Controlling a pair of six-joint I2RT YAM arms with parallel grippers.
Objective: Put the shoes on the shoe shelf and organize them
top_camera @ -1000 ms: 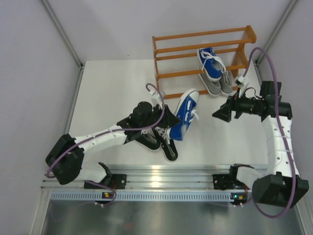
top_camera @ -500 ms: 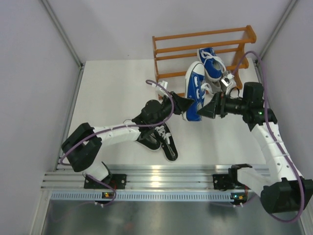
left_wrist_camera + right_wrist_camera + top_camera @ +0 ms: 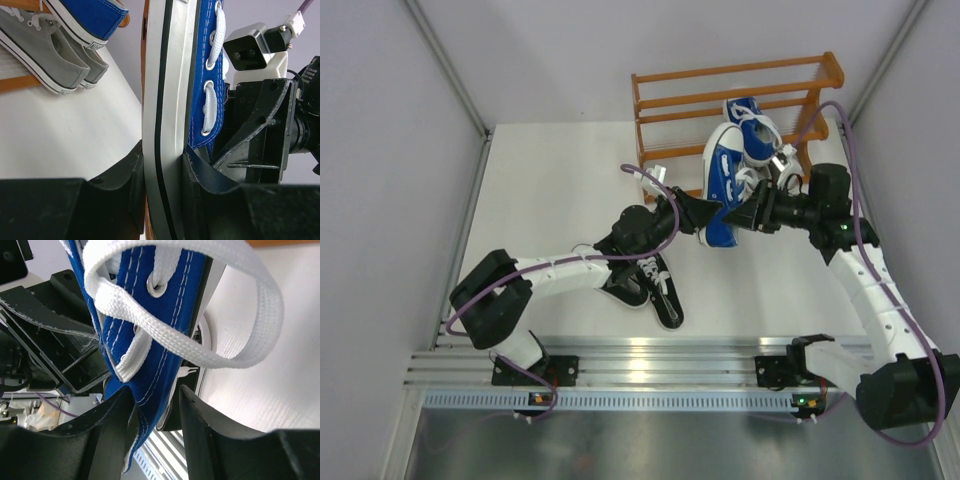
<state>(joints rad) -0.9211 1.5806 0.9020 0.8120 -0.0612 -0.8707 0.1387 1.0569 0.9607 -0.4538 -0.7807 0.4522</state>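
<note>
A blue shoe hangs in the air in front of the shoe shelf, toe toward the shelf. My left gripper is shut on its white sole at the heel. My right gripper is open, with the shoe's blue canvas side between its fingers; one finger touches the canvas and the other stands off it. The second blue shoe sits on the shelf's middle tier. The grey pair lies on the bottom tier, mostly hidden by my right arm from above. The black pair lies on the table under my left arm.
The shelf stands against the back wall, right of centre, with its top tier and left half bare. White walls close in the table on three sides. A metal rail runs along the near edge.
My left gripper lifted the blue shoe off the table and carried it toward the shelf. My right gripper swung left and came in around the shoe's side.
</note>
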